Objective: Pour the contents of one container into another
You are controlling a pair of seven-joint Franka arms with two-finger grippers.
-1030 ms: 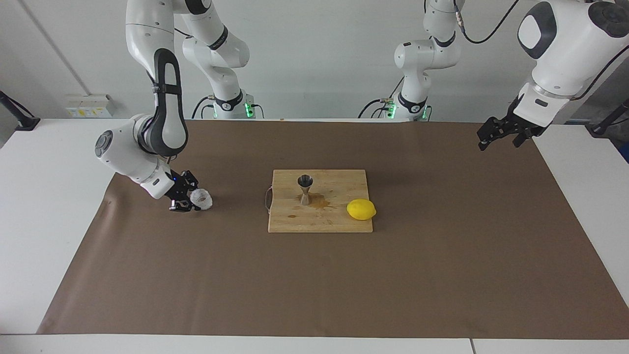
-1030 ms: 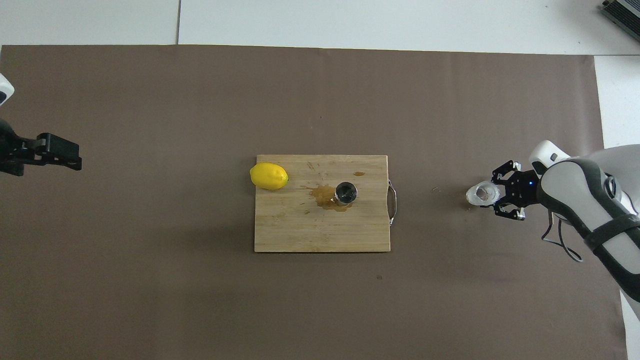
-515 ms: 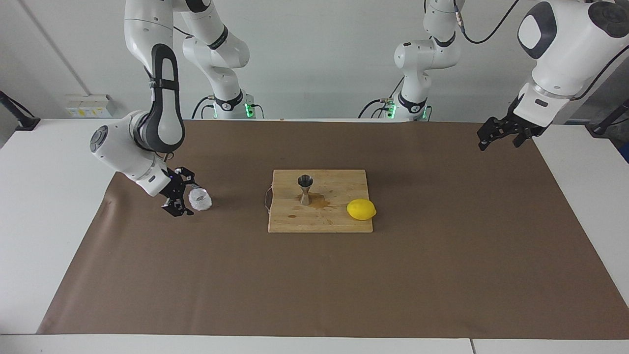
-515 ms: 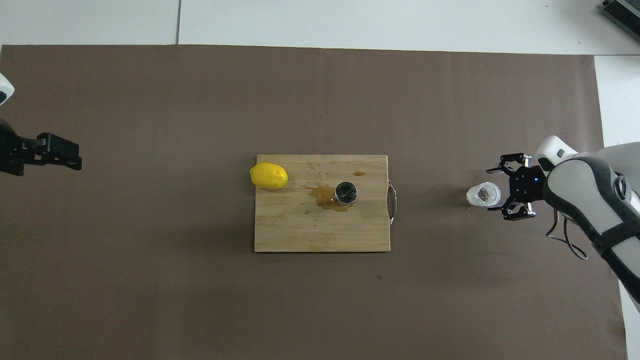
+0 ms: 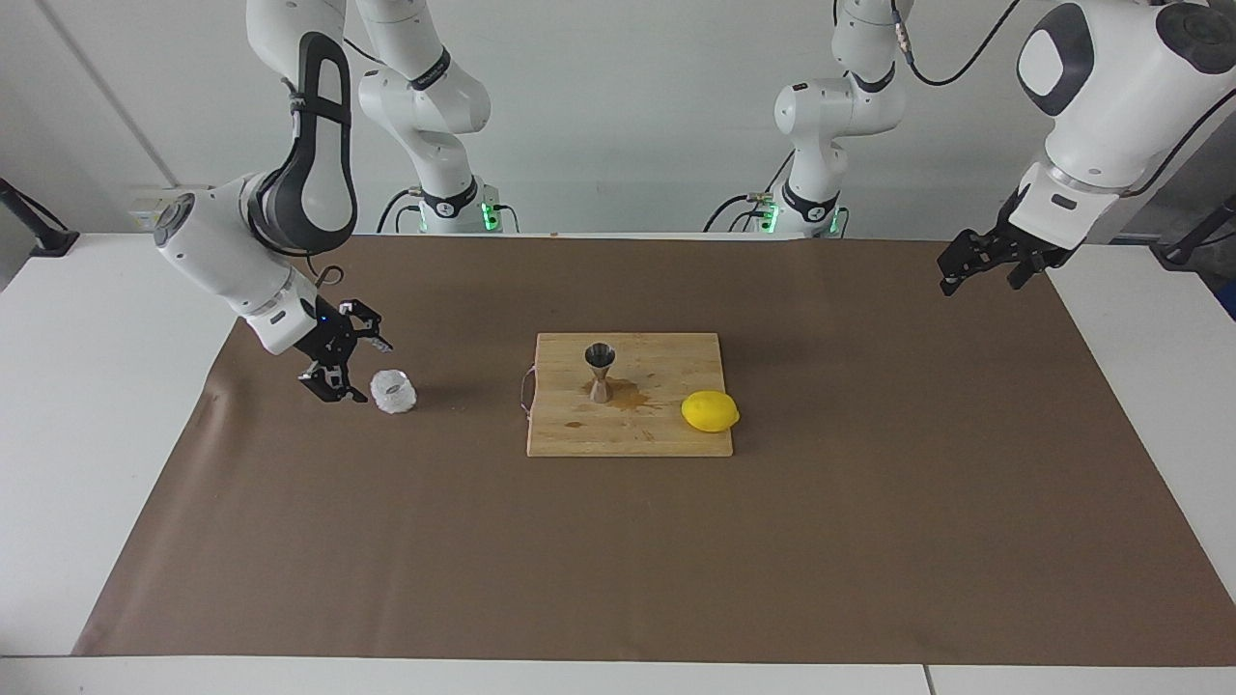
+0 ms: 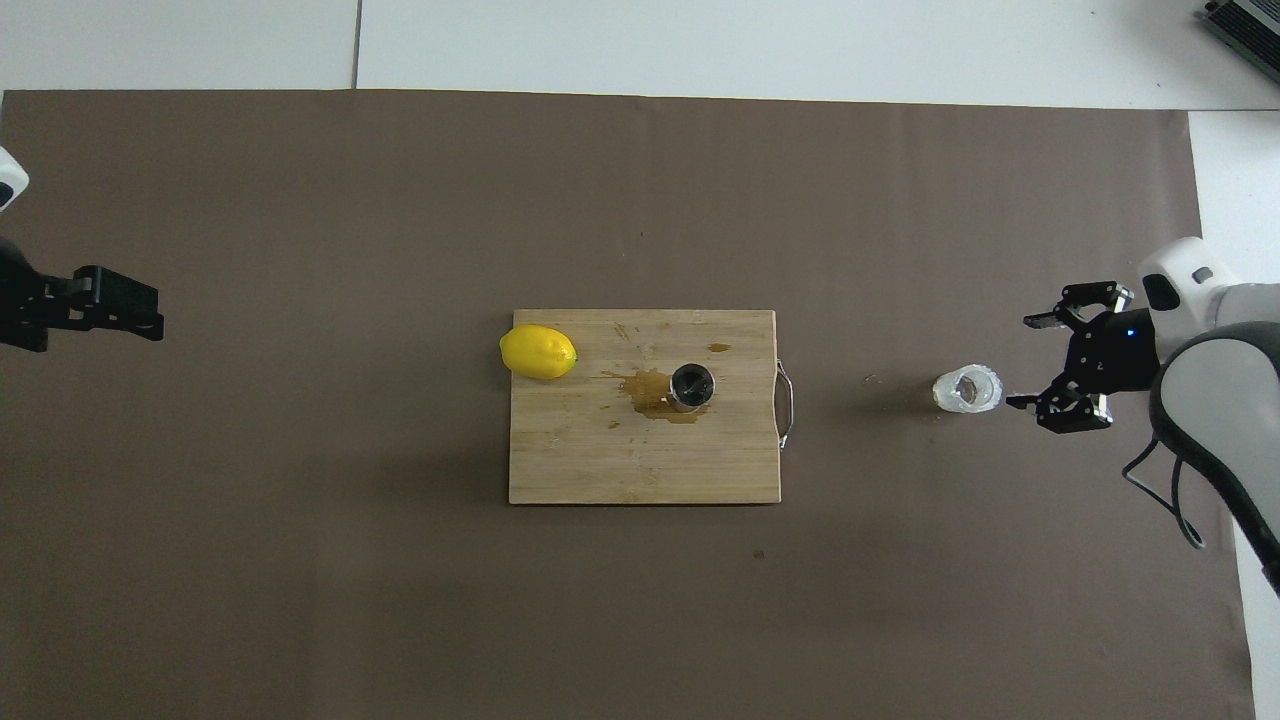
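your right gripper (image 5: 346,359) hangs with its fingers apart and empty, just beside the glass tumbler (image 5: 394,392), which stands upright on the brown paper (image 5: 618,560) at the right arm's end of the table. the step in hand looks like clearing away: lift straight up and out so a finger doesn't clip the glass. well apart from that claw, the jigger (image 5: 600,371) stands on the cutting board (image 5: 666,434) in a brownish puddle (image 5: 630,394), a lemon (image 5: 710,411) beside it. your left gripper (image 5: 985,261) waits, open, over the paper's other end.
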